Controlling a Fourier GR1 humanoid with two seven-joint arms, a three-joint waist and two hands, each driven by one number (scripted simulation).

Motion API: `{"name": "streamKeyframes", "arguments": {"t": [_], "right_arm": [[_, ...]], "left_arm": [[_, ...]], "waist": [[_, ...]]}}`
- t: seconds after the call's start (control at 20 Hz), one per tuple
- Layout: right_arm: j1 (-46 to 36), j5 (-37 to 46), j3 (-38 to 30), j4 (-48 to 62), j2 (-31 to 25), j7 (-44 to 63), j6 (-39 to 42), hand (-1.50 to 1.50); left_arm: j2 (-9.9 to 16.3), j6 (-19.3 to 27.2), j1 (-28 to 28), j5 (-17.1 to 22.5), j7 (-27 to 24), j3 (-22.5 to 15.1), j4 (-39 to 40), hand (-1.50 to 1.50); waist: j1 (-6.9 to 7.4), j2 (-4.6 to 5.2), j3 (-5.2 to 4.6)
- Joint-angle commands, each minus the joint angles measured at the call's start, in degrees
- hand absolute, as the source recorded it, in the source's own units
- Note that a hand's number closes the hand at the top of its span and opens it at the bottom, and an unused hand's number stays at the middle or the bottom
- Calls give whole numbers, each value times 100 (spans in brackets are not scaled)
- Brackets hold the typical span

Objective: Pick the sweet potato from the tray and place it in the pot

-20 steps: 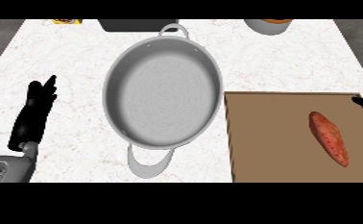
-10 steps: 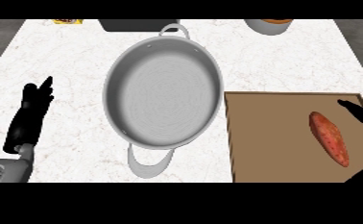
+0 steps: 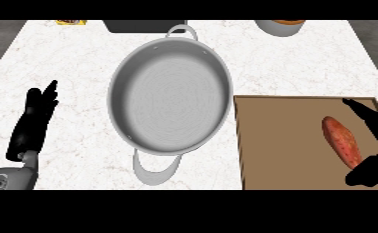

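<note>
Sweet potato (image 3: 342, 141) lying on the brown tray (image 3: 284, 142) at the lower right of the frame, long axis slanting down toward the right edge. Right hand (image 3: 365, 174) at that edge, dark fingers (image 3: 360, 108) showing above and below the sweet potato — cannot tell whether spread or curled, nor whether touching. Large grey pot (image 3: 170, 101) at centre on the white table (image 3: 74, 67), just left of the tray, nothing inside. Left hand (image 3: 33, 122) at the lower left, fingers straight, resting apart from the pot. Along the top edge — a dark box (image 3: 140, 25), a bowl (image 3: 280, 27), a small yellow item (image 3: 71, 22).
</note>
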Motion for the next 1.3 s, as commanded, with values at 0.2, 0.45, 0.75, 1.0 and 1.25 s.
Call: {"name": "streamKeyframes", "arguments": {"t": [0.2,0.45,0.75,1.0,1.25], "right_arm": [[-39,531,-50,369,565,-41,265,-150],[-222,786,-216,721,769,-292,481,-150],[-81,1101,-492,1012,1032,-664,351,-150],[-451,1397,-429,1551,1297,-926,204,-150],[137,1349,-643,1130,1253,-1332,420,150]], "left_arm": [[135,-503,131,31,96,497,-183,0],[-322,-339,-213,-289,-72,473,255,0],[-301,-561,46,-423,299,609,-415,0],[-722,-400,242,-754,-378,453,73,0],[-447,-875,-57,-456,226,857,-269,0]], "waist": [[-11,-5,-1],[-20,2,-1],[-12,-3,0],[-9,1,-1],[-32,-4,-1]]}}
